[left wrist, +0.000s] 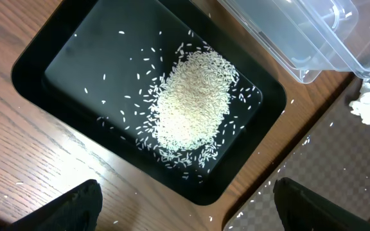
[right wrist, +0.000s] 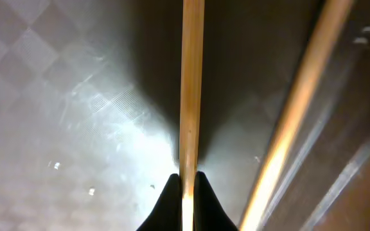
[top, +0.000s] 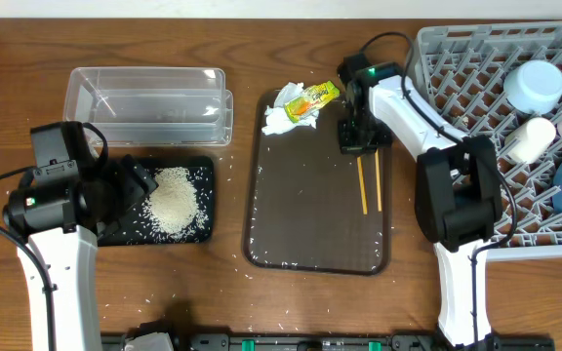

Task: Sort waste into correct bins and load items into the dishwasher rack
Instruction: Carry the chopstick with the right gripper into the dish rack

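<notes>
While nipping one chopstick [right wrist: 193, 77] tight with right gripper [right wrist: 185, 186] for racking, hovering left gripper [left wrist: 188, 208] empty, wide open, above black tray [left wrist: 88, 64]

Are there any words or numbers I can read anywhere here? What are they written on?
No text can be read in any view.
snack wrapper: coloured print, too small and blurred to read.
clear tub, black tray, dishwasher rack, chopsticks: no writing visible.
</notes>
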`<state>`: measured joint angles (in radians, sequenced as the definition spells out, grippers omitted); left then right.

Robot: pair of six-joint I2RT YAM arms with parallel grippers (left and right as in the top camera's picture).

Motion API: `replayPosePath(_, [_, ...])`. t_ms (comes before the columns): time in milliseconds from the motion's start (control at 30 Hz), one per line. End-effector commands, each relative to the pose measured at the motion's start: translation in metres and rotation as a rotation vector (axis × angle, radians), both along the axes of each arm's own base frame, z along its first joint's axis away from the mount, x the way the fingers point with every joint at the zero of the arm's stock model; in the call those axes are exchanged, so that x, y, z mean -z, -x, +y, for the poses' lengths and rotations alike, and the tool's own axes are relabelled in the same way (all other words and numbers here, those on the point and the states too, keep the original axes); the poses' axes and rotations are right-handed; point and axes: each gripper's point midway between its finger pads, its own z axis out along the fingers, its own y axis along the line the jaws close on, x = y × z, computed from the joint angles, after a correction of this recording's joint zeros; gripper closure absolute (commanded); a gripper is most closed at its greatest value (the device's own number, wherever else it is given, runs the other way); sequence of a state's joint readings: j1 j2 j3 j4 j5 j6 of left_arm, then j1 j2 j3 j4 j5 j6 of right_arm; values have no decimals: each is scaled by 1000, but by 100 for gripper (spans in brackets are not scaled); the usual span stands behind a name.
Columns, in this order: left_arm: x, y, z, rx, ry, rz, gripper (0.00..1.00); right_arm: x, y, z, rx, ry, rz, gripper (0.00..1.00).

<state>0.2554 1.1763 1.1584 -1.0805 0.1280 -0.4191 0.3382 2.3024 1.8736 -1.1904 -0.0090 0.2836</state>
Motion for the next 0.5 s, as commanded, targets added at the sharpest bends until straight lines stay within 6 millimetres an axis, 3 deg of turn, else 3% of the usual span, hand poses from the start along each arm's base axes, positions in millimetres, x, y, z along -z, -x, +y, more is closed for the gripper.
replayPosePath(0, [-4,-1,2,-5,-4,-8,12,-60,-29,-13,31,-38,-136,99])
replayPosePath(100, [-4,-1,2,-5,-4,-8,12,-107,-44,-38,35,-48,-223,99])
replayPosePath(233, [-4,-1,2,-5,-4,-8,12,-155,-58,-77,26,-50,-341,99])
replayPosePath(333, [-4,-1,2,-5,-4,-8,12,-168,-61,-106,52,-40,-379,99])
replayPosePath(467, [-4,-1,2,-5,-4,-8,12,-163,-64,-134,59,-24,-374,99])
